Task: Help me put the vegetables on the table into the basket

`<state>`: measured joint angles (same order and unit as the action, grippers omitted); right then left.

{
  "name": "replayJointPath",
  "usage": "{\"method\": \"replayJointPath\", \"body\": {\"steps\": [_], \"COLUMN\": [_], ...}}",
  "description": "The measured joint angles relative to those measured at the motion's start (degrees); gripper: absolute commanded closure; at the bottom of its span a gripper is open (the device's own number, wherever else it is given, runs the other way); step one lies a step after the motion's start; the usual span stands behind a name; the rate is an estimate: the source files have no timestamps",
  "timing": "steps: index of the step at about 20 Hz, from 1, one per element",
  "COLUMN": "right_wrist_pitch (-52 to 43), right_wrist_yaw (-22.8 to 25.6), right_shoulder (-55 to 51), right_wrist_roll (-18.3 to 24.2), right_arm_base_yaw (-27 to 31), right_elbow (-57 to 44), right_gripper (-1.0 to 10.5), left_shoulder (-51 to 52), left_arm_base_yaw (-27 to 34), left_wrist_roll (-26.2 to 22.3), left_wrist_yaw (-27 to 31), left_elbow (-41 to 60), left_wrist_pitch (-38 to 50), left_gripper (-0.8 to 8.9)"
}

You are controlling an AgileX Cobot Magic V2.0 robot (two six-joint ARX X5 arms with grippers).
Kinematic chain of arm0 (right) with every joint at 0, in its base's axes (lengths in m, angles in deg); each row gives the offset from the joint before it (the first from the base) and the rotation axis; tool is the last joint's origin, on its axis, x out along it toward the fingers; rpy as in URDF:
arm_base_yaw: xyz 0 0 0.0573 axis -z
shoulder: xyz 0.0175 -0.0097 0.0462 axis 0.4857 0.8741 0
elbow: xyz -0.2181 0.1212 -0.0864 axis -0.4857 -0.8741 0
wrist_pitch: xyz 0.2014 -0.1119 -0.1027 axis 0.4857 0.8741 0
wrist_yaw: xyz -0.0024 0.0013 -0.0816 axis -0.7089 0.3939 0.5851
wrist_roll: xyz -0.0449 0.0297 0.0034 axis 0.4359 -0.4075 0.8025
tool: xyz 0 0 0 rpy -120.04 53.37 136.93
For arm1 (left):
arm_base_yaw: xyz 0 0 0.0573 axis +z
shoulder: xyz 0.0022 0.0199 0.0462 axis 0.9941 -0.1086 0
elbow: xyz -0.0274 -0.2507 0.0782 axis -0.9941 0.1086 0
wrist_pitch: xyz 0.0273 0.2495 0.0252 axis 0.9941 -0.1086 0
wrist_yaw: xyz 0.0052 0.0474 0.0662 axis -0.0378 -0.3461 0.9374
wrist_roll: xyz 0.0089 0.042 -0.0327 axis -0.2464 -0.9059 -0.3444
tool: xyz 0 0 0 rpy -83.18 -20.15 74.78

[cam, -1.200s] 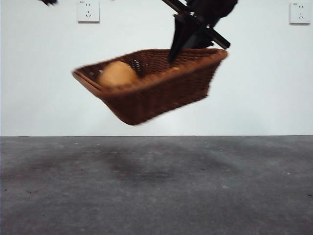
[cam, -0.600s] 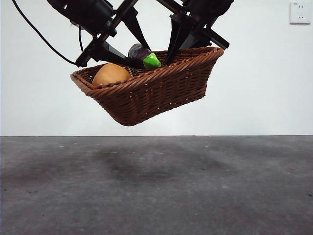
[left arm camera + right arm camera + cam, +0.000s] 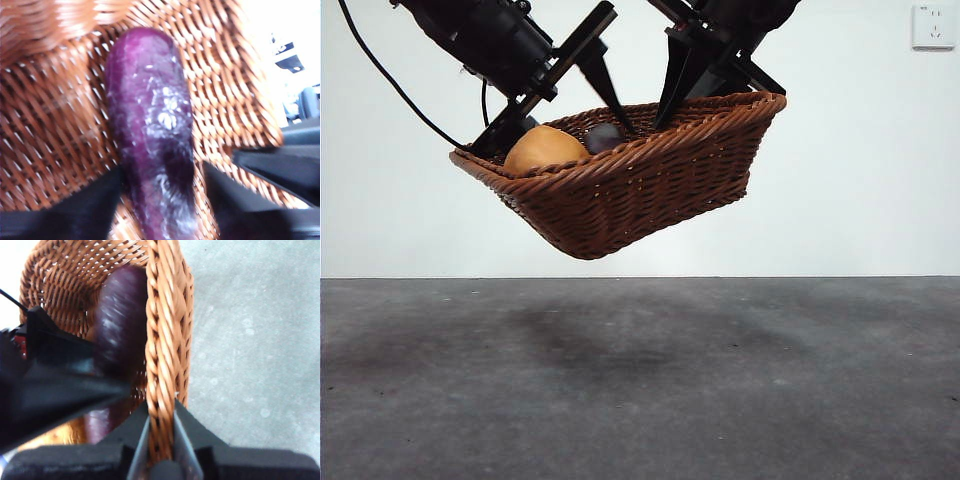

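While the dark grey bench lies below, I see the right claw clamping the brown woven wicker basket's rim aloft; the left claw, spread, has lowered the purple eggplant inside, beside the tan potato.
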<state>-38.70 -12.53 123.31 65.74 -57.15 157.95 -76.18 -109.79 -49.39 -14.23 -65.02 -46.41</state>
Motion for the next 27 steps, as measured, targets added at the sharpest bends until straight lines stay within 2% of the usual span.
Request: {"method": "replayJointPath", "body": {"steps": [6,9,11,14,15,17,18,22,25,27], "right_wrist_pitch": [0.7,0.7,0.7,0.7,0.7,0.9,0.9,0.8,0.8,0.9], "right_wrist_yaw": [0.7,0.7,0.7,0.5,0.2,-0.2,-0.2,-1.4,-4.5,-6.1], "right_shoulder": [0.0,0.0,0.0,0.0,0.0,0.0,0.0,-0.2,-2.5,-4.9], "right_wrist_roll": [0.5,0.7,0.7,0.6,0.6,0.5,0.4,-0.8,-2.3,-3.3], "right_arm_base_yaw": [0.0,0.1,0.1,0.4,0.7,1.1,1.4,3.2,6.8,11.1], "right_elbow": [0.0,0.0,0.0,0.0,0.0,0.0,0.0,0.0,0.0,0.0], "right_gripper": [9.6,9.6,9.6,9.6,9.6,9.6,9.6,9.6,9.6,9.6], "left_shoulder": [3.2,8.1,12.0,18.8,21.3,26.2,28.5,35.1,38.1,39.6], "left_arm_base_yaw": [0.7,2.3,3.8,5.7,6.2,7.0,7.3,8.4,8.7,8.7], "left_wrist_roll": [-0.6,-2.1,-4.1,-10.1,-12.5,-18.5,-21.8,-32.7,-37.5,-38.9], "left_wrist_yaw": [-1.5,-1.6,-1.6,-1.5,-0.7,2.9,5.8,19.8,20.3,20.1], "left_elbow": [0.0,0.0,0.0,0.0,0.0,0.0,0.0,0.0,0.0,0.0], "left_wrist_pitch": [-0.7,-1.5,-5.2,-12.0,-14.5,-19.9,-22.7,-32.6,-35.8,-35.8], "left_gripper": [4.68,4.67,4.68,4.73,5.04,7.96,8.2,8.21,8.21,8.21]}}
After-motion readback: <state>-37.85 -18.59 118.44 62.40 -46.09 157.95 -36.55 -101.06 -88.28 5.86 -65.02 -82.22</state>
